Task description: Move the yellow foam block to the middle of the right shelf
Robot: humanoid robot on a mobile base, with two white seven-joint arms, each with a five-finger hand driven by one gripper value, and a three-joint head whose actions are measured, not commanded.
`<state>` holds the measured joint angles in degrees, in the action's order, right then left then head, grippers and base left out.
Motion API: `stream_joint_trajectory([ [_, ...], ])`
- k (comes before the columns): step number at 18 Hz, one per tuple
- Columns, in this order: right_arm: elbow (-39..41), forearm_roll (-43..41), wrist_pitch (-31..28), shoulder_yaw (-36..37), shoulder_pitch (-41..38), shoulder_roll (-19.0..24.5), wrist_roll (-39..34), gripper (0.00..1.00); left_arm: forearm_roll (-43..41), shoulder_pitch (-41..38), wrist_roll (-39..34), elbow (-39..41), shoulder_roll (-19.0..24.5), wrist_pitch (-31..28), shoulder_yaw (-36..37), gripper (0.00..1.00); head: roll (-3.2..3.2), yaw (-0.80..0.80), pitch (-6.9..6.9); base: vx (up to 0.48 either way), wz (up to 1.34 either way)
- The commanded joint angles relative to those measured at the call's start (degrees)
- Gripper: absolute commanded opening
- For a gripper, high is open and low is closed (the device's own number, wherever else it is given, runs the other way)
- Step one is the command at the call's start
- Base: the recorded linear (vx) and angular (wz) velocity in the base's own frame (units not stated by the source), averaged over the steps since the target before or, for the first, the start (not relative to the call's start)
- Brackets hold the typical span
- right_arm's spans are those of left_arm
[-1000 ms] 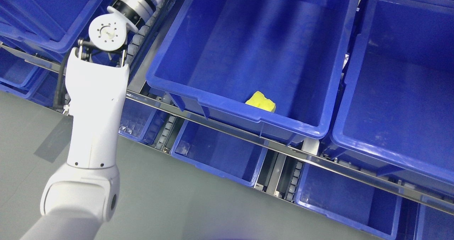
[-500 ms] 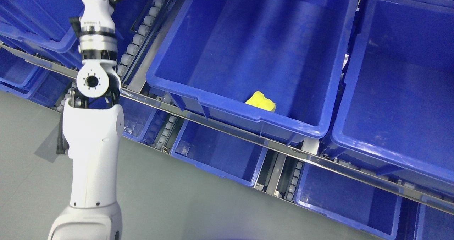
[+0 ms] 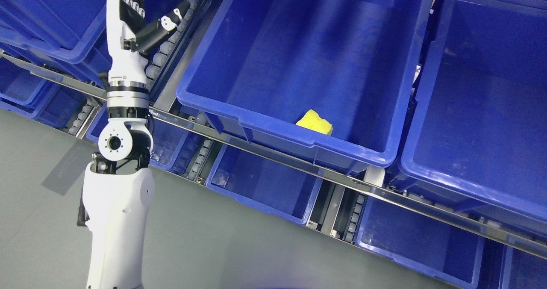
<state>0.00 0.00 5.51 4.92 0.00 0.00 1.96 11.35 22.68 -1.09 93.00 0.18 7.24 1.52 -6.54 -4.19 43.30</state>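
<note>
Left hand has pulled back down and left, away from the big blue bin. Its fingers look loose and empty, I think. The yellow foam block sits inside, so it seems placed.

Yellow foam block in blue bin, left robot hand empty, fingers spread

Left arm rises near-vertical at picture left, well left of the large blue bin. Left hand at top, thumb splayed, fingers extended, holding nothing.
</note>
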Motion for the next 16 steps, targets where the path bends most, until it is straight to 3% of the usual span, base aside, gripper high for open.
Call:
stream_joint_trajectory([
  [1,1.0,0.18,-0.06,0.0,-0.09,-1.0,-0.03,1.0,9.55,-8.86,1.0,5.34,0.82,3.9,2.25,1.0,0.0,0.0,0.0,0.0,0.0],
  [4,1.0,0.18,-0.06,0.0,-0.09,-1.0,-0.03,1.0,9.65,-12.74,0.13,5.43,0.82,9.1,2.78,1.0,0.0,0.0,0.0,0.0,0.0],
  [10,1.0,0.18,-0.06,0.0,-0.09,-1.0,-0.03,1.0,9.65,-13.36,-1.37,5.52,0.82,8.76,-2.3,1.0,0.0,0.0,0.0,0.0,0.0],
  [16,1.0,0.18,-0.06,0.0,-0.09,-1.0,-0.03,1.0,9.65,-18.82,-1.46,5.52,0.82,9.02,-4.33,1.0,0.0,0.0,0.01,0.0,0.0],
])
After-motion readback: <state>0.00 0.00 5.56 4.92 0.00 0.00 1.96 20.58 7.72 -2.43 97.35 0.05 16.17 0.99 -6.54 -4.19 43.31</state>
